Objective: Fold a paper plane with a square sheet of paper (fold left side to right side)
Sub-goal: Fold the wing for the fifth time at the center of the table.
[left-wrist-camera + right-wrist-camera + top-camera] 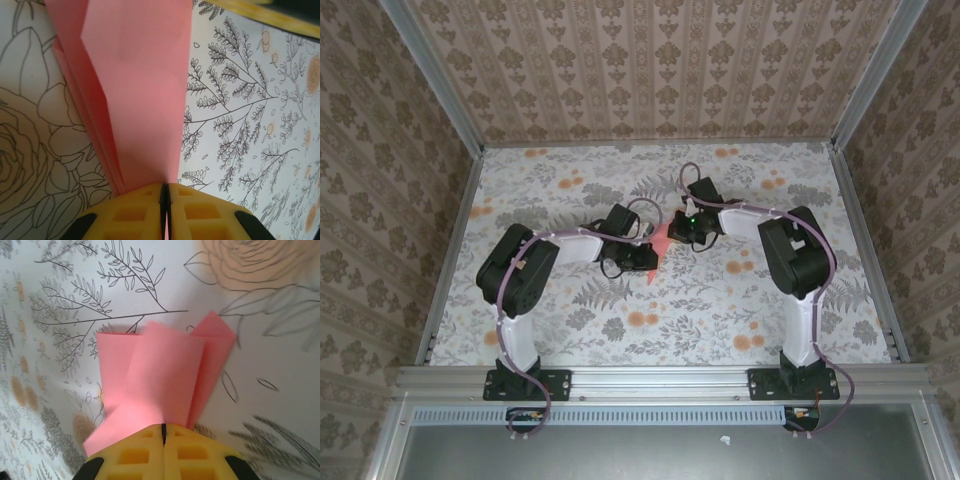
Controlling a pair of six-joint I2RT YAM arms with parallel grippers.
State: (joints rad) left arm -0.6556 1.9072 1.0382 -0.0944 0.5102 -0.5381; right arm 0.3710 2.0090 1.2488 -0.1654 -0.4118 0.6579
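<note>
Finding: the salmon-pink paper sheet (658, 257), part-folded into layered flaps, lies at mid-table between your two arms.

Your left gripper (165, 186) has its pads slightly apart at the sheet's narrow end. Your right gripper (163, 428) is closed, apparently nipping a flap edge.

Handling, as judged: light, thin, limp across open spans and stiffer along creases. It will tear or crumple if the arms pull apart. Take hold near creased, multi-layer edges, not single corners.

Surroundings: the sheet rests on a floral tablecloth (740, 300). The grippers sit close together and crowd each other.
</note>
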